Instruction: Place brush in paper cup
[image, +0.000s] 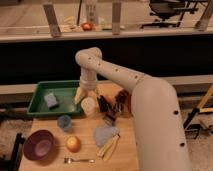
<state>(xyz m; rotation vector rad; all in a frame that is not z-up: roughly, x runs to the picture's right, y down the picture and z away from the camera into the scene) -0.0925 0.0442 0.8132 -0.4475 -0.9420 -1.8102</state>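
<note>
The cream paper cup stands on the wooden table, next to the green tray's right edge. My gripper points straight down, right above the cup's rim. A slim black thing, which looks like the brush, lies just right of the cup and is apart from the gripper. I see nothing in the gripper.
The green tray holds a blue-grey sponge. In front are a blue cup, a purple bowl, an orange fruit, a silver fork, pale yellow sticks, a pale grey cloth and dark reddish items.
</note>
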